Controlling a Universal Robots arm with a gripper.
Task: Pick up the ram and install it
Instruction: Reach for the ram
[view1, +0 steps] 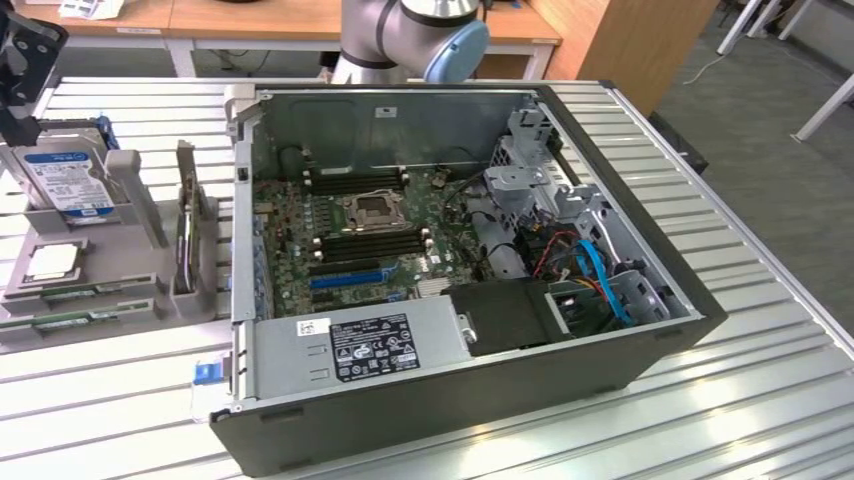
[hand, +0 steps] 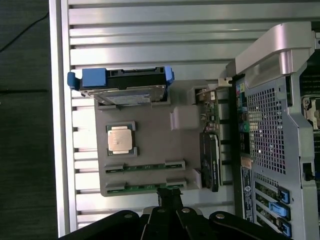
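1. As I read the wrist view, the black two-finger gripper (hand: 170, 196) has its fingers pressed together and carries nothing. It hangs above one edge of the grey plastic parts tray (hand: 150, 125).
2. Task item: the long, thin green ram stick (hand: 144, 186) sits in the tray slot nearest the gripper, untouched. A matching second ram stick (hand: 145, 166) sits just beside it.
3. Beyond them lie a square silver processor chip (hand: 120, 139) and then a hard drive in a blue caddy (hand: 120, 82).
4. Farthest off is the open dark-grey computer case (view1: 467, 410), with black memory slots (view1: 367, 245) beside its processor socket.
5. Risks, in my judgement:
   - Closed fingers coming down would strike the stick's top edge instead of straddling it.
   - The gripper stands over one end of the stick, so an off-centre grip could tilt the board.
   - The neighbouring stick leaves little finger room.
   - A tilted board would not seat squarely in a slot.
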